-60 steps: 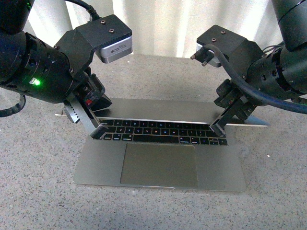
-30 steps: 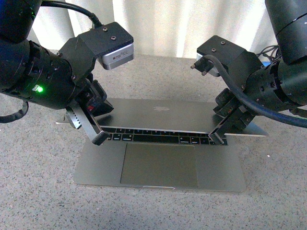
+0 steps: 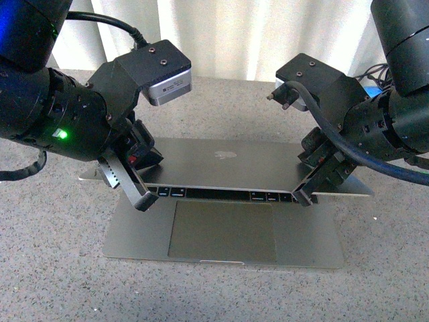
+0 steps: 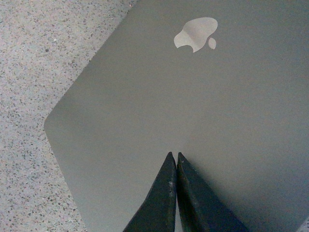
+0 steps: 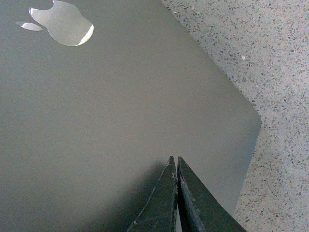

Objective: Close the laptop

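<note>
On the speckled grey tabletop point(image 3: 53, 268), we find the slim space-grey metal laptop point(image 3: 221, 231) centred, its lid point(image 3: 228, 168) tilted low over the black keyboard point(image 3: 214, 195), with our left gripper point(image 3: 144, 200) and right gripper point(image 3: 303, 197), fingers pressed together, set against that lid.

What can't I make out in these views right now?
- Screen: every view, hidden under the laptop lid.
- Keyboard: front view, only a thin strip shows under the lid.
- Base and remaining gap: both wrist views, covered by the lid.
- Tip contact: wrist views, left tool and right tool cover the spot.
</note>
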Motion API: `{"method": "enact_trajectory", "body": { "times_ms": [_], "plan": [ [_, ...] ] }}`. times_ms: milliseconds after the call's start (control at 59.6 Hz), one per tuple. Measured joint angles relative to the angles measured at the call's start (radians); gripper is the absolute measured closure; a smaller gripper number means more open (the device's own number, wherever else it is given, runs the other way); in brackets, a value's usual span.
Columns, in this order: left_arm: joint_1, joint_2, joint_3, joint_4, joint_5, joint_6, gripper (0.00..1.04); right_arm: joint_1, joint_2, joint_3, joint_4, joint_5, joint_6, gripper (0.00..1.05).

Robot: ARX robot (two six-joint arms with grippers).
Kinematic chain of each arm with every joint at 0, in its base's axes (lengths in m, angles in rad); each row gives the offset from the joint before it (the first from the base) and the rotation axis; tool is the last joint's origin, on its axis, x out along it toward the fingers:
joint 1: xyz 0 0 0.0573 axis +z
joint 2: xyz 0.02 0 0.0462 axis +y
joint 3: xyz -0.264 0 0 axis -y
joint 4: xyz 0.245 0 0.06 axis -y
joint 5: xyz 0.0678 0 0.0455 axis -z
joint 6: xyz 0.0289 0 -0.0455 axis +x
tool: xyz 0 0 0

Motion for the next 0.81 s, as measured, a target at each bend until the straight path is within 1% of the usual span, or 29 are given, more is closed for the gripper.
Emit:
{"method": "enact_trajectory", "body": {
  "times_ms": [806],
  "plan": [
    [-0.032,0.052,-0.027,0.037,0.001,-0.022,1.01,-0.012,0.033,-0.057,0.066,-0.029,0.041,1.04]
  ]
}}
